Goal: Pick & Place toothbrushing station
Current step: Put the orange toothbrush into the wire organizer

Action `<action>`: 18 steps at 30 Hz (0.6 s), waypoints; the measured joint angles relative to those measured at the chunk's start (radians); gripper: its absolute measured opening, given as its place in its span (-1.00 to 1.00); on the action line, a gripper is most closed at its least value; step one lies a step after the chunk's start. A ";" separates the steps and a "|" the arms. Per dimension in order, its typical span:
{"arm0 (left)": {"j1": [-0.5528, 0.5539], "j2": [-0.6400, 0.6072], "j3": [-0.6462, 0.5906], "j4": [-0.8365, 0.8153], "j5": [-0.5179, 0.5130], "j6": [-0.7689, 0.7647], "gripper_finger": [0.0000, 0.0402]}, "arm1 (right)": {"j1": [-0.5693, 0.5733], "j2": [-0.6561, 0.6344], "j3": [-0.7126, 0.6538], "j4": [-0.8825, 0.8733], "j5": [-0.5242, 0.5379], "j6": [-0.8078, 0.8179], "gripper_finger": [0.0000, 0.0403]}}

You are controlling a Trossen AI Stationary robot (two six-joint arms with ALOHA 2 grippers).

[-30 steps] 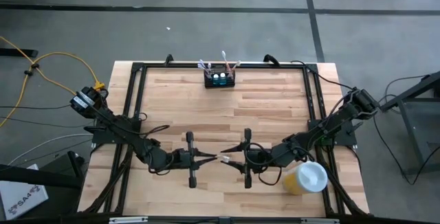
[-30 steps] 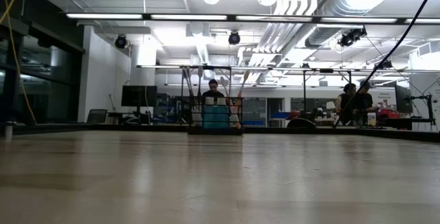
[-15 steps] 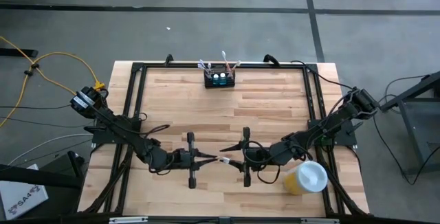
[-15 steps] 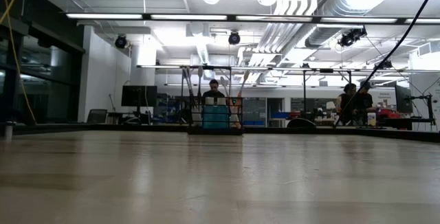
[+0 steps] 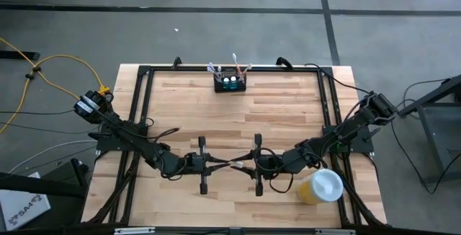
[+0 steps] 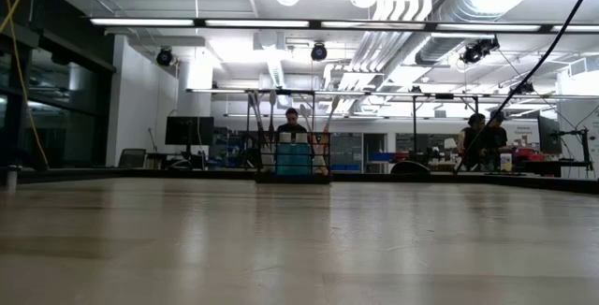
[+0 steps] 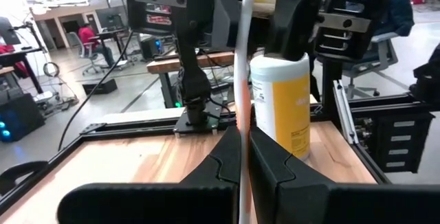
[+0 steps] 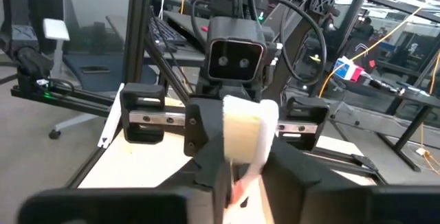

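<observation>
My left claw (image 5: 220,165) pinches the toothbrush (image 7: 242,80); right claw (image 5: 241,166) closing around its head, can't tell grip. Seat squarely before releasing.

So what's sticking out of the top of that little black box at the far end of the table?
Toothbrushes stand in the black caddy, handles fanning upward. Its inside is hidden.

Grey concrete floor (image 5: 216,33), ceiling lights (image 6: 234,21)

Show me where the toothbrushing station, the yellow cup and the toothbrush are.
toothbrushing station (image 5: 230,83): high view, its black top.
yellow cup (image 5: 319,186): high view, its white lid.
toothbrush (image 7: 243,80): left wrist view, its white handle.
</observation>
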 joint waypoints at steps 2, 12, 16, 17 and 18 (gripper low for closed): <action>0.000 0.000 0.000 -0.001 0.004 0.000 -1.00 | 0.000 0.000 0.000 -0.008 -0.002 0.000 -0.73; 0.000 0.000 0.000 0.004 0.003 0.016 -1.00 | 0.000 0.000 0.000 -0.022 -0.003 0.000 -0.82; 0.000 0.000 0.000 0.012 0.002 0.017 -1.00 | 0.000 0.000 0.000 -0.029 -0.003 0.000 -0.66; 0.000 0.000 0.000 0.011 0.002 0.017 -1.00 | 0.000 0.000 0.000 -0.030 -0.003 0.000 -0.64; 0.000 0.000 0.000 0.012 0.002 0.017 -1.00 | 0.000 0.000 0.000 -0.032 -0.004 0.000 -0.61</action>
